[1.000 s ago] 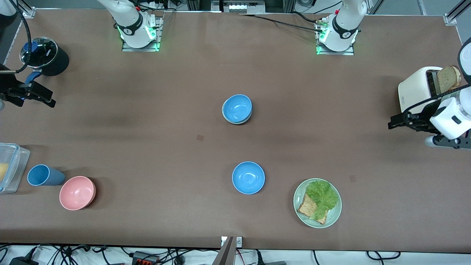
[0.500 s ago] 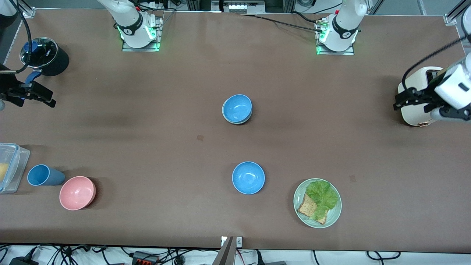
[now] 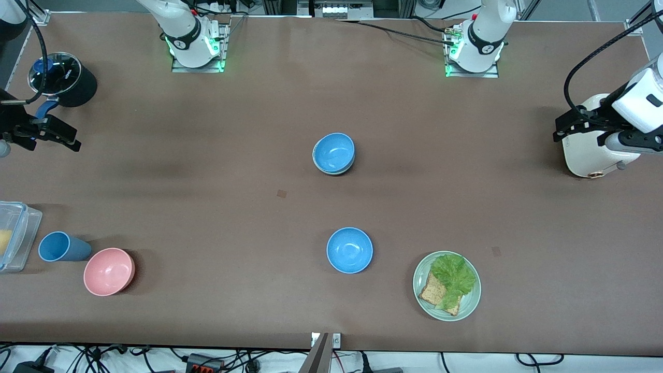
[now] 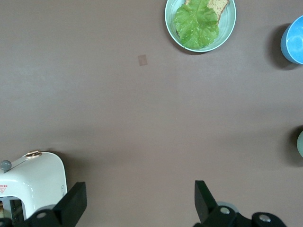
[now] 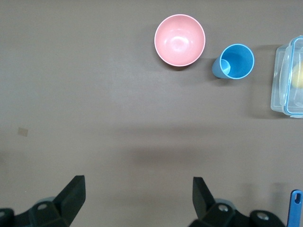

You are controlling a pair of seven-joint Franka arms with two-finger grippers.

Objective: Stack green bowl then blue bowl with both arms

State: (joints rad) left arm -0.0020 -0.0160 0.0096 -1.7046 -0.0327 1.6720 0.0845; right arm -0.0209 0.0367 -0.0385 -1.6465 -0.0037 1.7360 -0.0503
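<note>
A blue bowl [image 3: 334, 152] sits nested in the green bowl [image 3: 336, 172] at the table's middle; only the green rim shows under it. A second blue bowl [image 3: 349, 250] stands alone, nearer to the front camera. My left gripper [image 3: 558, 130] is open and empty, up over the table beside the toaster [image 3: 582, 150]. In the left wrist view its gripper [image 4: 139, 201] is over bare table, with the lone blue bowl [image 4: 294, 40] and the green rim [image 4: 300, 143] at the frame's edge. My right gripper [image 3: 72, 141] is open and empty at the right arm's end; it also shows in the right wrist view [image 5: 138, 198].
A pale green plate [image 3: 469, 305] with lettuce and bread lies beside the lone blue bowl. A pink bowl [image 3: 109, 271], a blue cup [image 3: 62, 246] and a clear container [image 3: 15, 235] stand at the right arm's end. A black pot [image 3: 65, 77] stands there too, farther from the camera.
My left arm has swung away from the front camera and now hangs over the toaster, hiding the bread in it. My right gripper has barely shifted. The bowls have not moved.
</note>
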